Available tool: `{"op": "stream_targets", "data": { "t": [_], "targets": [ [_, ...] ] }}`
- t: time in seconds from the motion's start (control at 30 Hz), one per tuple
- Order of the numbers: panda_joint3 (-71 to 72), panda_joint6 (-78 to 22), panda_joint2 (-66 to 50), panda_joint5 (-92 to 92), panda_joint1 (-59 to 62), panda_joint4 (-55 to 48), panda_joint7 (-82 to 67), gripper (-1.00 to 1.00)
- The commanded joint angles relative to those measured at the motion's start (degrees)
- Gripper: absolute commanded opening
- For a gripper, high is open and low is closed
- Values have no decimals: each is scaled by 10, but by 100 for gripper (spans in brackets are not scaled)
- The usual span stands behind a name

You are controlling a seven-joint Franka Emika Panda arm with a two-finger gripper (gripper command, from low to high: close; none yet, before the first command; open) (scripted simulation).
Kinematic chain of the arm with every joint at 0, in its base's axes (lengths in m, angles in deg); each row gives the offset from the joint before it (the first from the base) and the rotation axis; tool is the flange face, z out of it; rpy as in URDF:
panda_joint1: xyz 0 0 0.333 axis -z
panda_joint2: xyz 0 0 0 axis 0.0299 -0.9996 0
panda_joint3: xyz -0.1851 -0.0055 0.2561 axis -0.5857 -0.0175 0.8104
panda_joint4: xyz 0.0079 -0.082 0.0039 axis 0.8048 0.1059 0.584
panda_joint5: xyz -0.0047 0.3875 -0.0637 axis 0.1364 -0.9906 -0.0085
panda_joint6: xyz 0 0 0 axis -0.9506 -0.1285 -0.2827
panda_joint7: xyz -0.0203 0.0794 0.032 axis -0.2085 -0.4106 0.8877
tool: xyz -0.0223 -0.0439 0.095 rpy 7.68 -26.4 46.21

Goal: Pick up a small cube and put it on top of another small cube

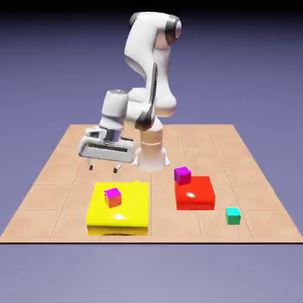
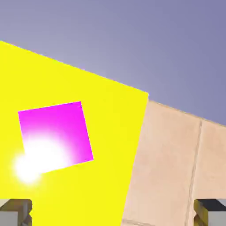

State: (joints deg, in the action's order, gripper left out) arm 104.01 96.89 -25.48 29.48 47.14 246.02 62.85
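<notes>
A tiny cube with a magenta top and orange-red sides sits on a flat yellow block. In the hand view its magenta top lies left of middle on the yellow block. My gripper hovers above the block's far left part, open and empty. Its grey fingertips stand wide apart at the bottom corners of the hand view. A faint yellow-green bump shows at the block's far edge; I cannot tell whether it is the small cube.
A flat red block lies to the exterior view's right, with an all-magenta cube on its far left corner. A teal cube rests on the tiled table near the front edge.
</notes>
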Motion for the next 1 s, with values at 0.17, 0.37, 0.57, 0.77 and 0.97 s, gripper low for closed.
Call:
{"op": "stream_targets", "data": {
  "t": [0.17, 0.37, 0.57, 0.77, 0.97],
  "targets": [
    [52, -25, -58, 28, 125, -4, -88, 0],
    [104, -50, -117, 57, 249, -9, -175, 0],
    [155, -75, -175, 85, 374, -13, -263, 0],
    [207, -100, -234, 113, 498, -17, -350, 0],
    [259, -125, -292, 142, 623, -21, -438, 0]
  ]
}}
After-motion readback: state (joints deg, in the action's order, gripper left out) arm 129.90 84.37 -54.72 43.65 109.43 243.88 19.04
